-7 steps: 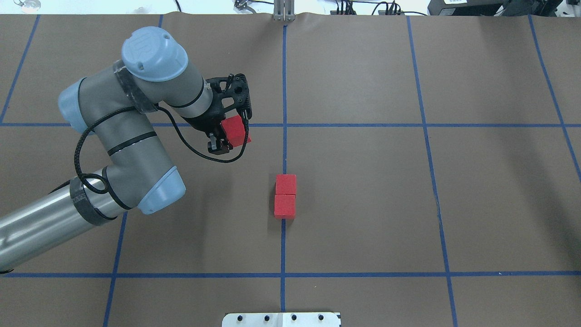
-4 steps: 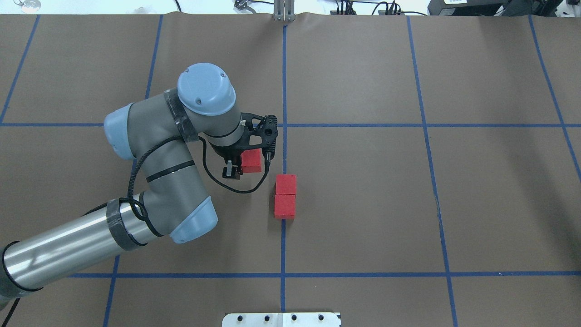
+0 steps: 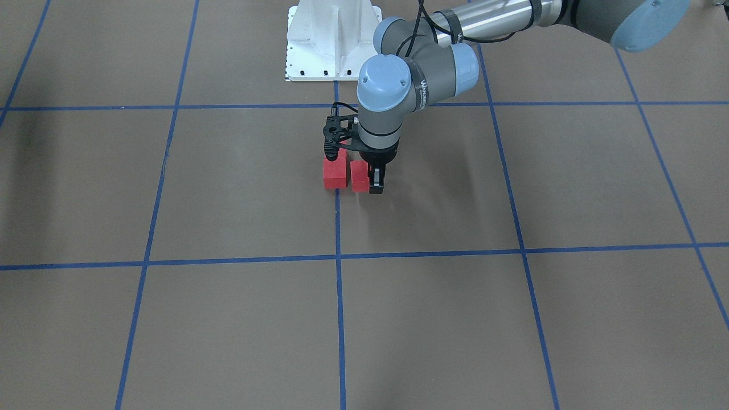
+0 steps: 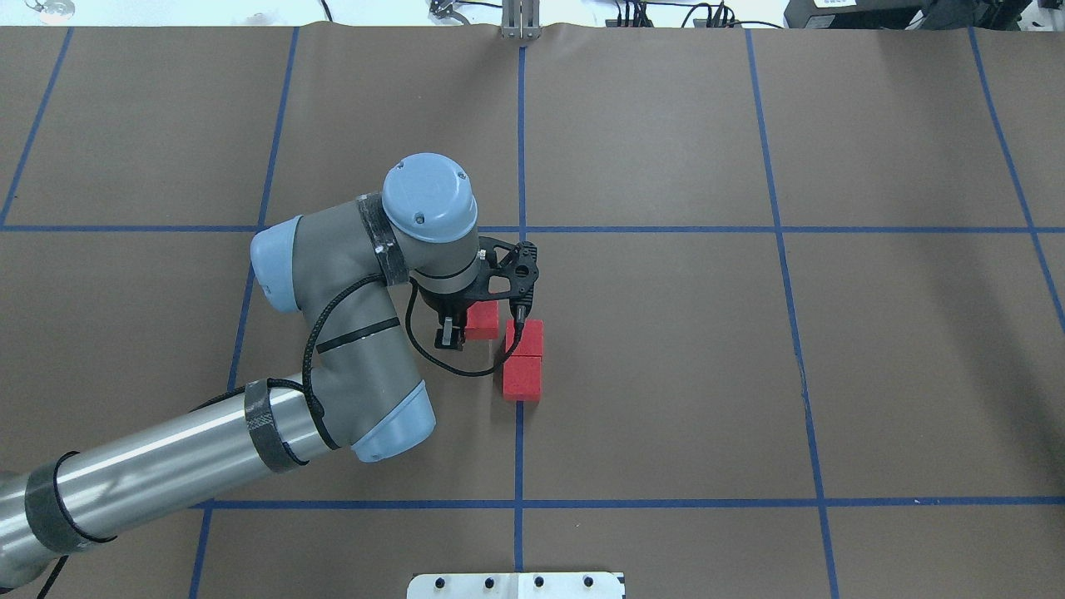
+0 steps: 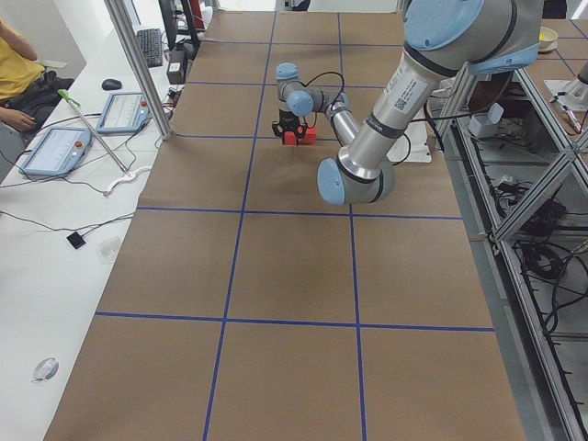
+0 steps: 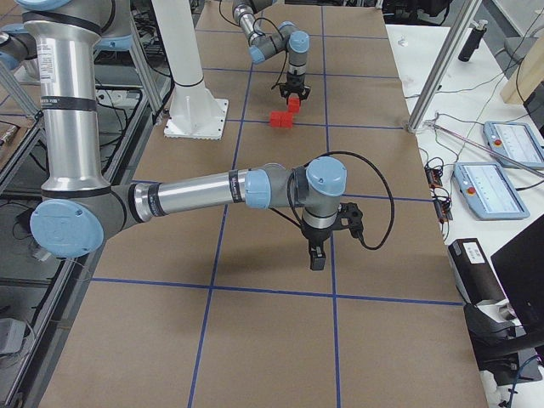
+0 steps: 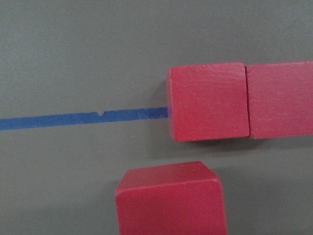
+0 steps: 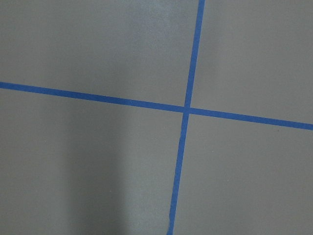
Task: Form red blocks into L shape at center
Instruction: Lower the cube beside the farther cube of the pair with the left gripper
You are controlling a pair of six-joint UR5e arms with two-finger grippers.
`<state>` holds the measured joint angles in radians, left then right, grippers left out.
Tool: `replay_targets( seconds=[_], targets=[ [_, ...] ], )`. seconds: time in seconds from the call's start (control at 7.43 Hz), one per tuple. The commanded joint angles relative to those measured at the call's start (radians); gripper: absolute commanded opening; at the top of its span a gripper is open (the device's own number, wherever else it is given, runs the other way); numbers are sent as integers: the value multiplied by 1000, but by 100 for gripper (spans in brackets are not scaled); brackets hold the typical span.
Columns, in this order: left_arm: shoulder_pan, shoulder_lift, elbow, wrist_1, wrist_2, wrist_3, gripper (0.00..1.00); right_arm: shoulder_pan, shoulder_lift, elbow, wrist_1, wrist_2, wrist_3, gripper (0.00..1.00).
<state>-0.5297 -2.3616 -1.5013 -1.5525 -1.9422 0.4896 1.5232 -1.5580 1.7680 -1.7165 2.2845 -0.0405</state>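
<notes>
**Surface:** brown matte sheet covering, flat, with a slight ripple at its far edge. Thin blue tape lines rule it into large squares.

**Room:** white side bench carrying control tablets and loose cables. Aluminium frame post. Seated person in a yellow top at the bench corner.

**Right arm**: grey tubular links, pale blue joint caps, polished silver forearm. It is stretched low over the robot's right end of the table. Its black gripper hangs over bare covering; whether its jaws are parted or closed cannot be told.

**Left arm**: same build, reaching over the middle of the grid.

**White bolted metal pedestal**: ribbed, with a flanged base, on the robot's side.

**Left gripper**: black, two-fingered, pointing straight down, clenched on the held red cube.

**Red cubes:** three, matte, sharp-edged.
- The farther cube and the nearer cube sit touching, face to face, on the centre tape line.
- The held red cube is just beside the farther cube, on the robot's left, with a narrow gap between them.
- The held cube is a little above the covering
</notes>
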Motion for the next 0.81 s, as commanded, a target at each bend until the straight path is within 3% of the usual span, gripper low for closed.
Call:
replay_targets(
  seconds=[0.0,0.13,0.67],
  targets=[
    [16,-1,4,-1,0,0,20,0,-1,1,0,1,1,100],
    [20,1,4,-1,0,0,25,0,-1,-1,0,1,2,100],
    [27,2,7,-1,-1,-3,25,0,-1,1,0,1,2,100]
  ],
)
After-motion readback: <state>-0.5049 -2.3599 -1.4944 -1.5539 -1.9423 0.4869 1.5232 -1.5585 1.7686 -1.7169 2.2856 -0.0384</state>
